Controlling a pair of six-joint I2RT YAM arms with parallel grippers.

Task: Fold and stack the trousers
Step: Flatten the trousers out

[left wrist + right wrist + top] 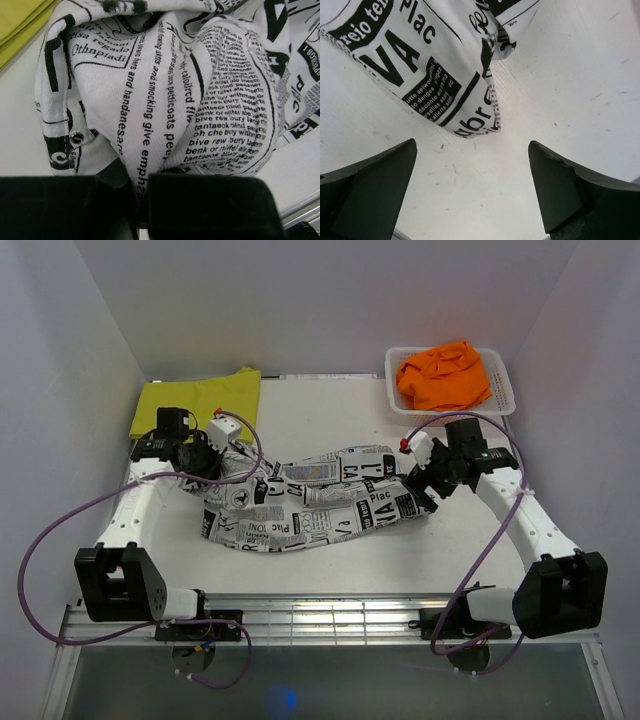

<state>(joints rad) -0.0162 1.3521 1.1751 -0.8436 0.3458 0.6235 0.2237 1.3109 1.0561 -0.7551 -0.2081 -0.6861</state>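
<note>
Jaws of left gripper (141, 197) pinching rumpled newsprint trousers (320, 502), right gripper (472, 146) spread wide beside hem

All the readable print is on the newspaper-print trousers (165, 100). In the left wrist view, "Othnpiadi" sits in a box at ten o'clock. "and smocking give emph" and "petticoats" run down the middle. In the right wrist view, "reio" is at eleven o'clock, with large "VA" beside it and "Plac" toward twelve. The finer columns are too small to make out.
</note>
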